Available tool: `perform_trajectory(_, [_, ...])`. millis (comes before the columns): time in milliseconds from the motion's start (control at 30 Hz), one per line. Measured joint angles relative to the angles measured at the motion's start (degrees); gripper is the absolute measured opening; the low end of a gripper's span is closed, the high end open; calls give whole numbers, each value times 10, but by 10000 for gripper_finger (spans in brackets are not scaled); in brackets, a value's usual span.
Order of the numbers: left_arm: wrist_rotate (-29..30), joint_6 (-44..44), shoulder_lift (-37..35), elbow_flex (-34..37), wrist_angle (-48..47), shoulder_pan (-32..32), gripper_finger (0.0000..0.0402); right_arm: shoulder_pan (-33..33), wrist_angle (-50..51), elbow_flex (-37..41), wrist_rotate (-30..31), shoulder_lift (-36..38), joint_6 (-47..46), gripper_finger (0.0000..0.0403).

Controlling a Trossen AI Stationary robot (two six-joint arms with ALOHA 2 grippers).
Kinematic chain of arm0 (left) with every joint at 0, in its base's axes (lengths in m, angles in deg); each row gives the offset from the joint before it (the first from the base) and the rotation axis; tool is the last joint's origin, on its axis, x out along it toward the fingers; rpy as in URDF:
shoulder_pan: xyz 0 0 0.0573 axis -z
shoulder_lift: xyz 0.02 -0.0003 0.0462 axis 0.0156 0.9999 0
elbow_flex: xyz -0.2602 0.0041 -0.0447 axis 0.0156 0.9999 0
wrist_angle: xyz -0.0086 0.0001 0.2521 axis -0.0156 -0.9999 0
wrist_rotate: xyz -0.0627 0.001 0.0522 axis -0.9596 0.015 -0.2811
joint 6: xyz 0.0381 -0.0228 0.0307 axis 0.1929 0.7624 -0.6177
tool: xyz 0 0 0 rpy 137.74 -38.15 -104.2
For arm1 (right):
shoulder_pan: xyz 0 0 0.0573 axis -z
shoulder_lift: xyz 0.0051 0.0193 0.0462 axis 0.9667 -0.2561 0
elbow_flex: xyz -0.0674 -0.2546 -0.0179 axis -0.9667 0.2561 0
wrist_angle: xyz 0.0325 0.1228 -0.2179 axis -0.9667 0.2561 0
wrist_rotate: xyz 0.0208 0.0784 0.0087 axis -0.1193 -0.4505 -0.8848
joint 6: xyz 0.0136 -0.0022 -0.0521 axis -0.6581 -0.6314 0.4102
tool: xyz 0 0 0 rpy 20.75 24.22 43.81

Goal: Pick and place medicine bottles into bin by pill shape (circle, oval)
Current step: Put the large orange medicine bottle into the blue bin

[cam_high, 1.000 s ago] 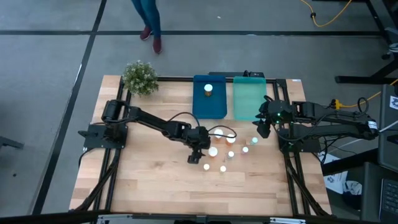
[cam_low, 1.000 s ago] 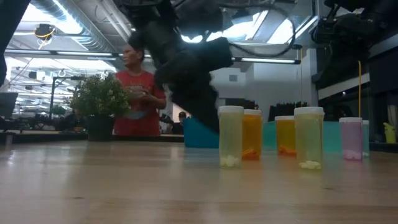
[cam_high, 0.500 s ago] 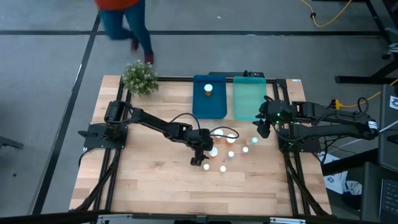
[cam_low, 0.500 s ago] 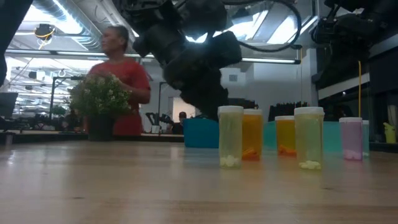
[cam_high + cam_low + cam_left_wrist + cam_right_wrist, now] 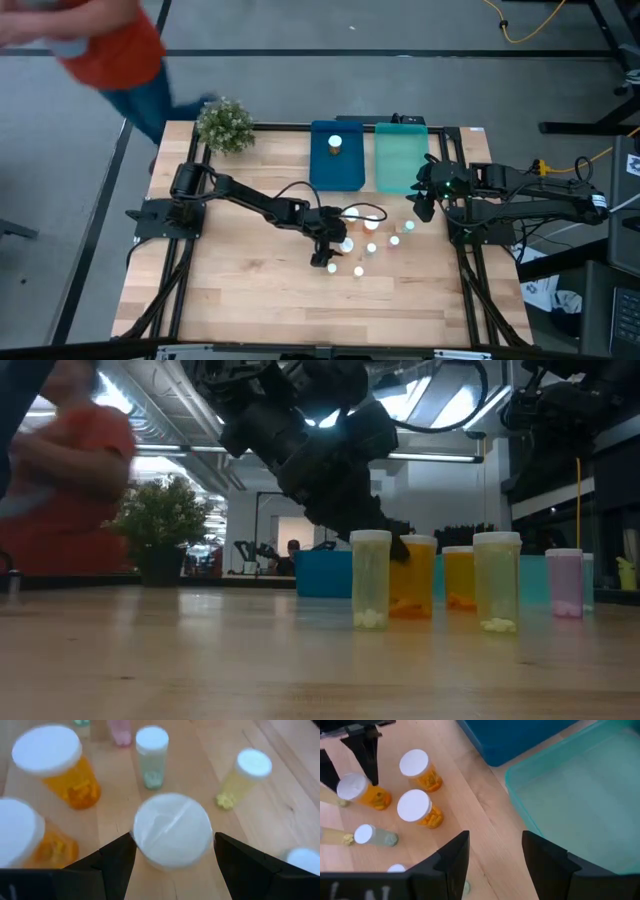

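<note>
From above, the left gripper (image 5: 330, 252) is hanging over clustered medicine bottles (image 5: 371, 247) below the blue bin (image 5: 336, 167). In the left wrist view, its jaws are spreading wide around one white-capped bottle (image 5: 172, 831). The right gripper (image 5: 492, 851) is waiting, jaws apart, beside the teal bin (image 5: 580, 795).

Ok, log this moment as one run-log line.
left gripper: open around white-capped amber plastic bottle | right gripper: open, beside empty teal-green plastic tray | dark blue plastic tray: one bottle inside

High view: overhead, straight down, far, whole desk (image 5: 240, 290). Low view: desk-top level, facing room, close to bottles (image 5: 371, 578). Wrist views: near, angled down; both share bottle cluster with high view.
</note>
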Motion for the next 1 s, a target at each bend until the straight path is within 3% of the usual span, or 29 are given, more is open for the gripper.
perform_trajectory(1000, [-17, -16, 22, 0, 63, -3, 256, 0, 0, 0, 0, 0, 1, 183])
